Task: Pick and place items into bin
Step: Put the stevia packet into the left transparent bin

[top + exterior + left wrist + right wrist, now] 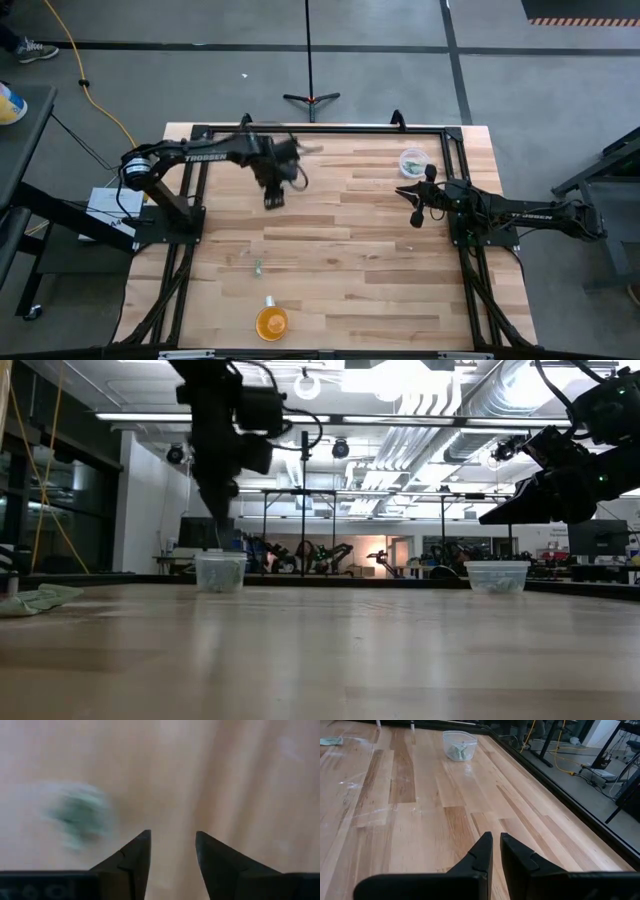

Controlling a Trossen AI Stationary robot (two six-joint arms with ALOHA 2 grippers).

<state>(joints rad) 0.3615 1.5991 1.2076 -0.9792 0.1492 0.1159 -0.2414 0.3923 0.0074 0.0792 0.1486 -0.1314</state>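
My left gripper (271, 196) hangs open above the table's far left part, and its view is blurred. A smeared pale-green and white thing (80, 817) lies on the wood beside its fingers, untouched. In the low view this gripper (217, 510) is above a clear cup (220, 572). My right gripper (416, 214) waits shut and empty above the wood (492, 845), near the right edge. Ahead of it stands a second clear cup (459, 745) (412, 160) with pale-green pieces inside. Two tiny pieces (257, 266) (268, 300) lie on the near part of the table.
An orange round cup (271, 322) stands near the table's near edge. A pale-green scrap (310, 150) lies near the orange cup. A black frame (450, 150) runs around the tabletop. Bare wood lies between the two arms.
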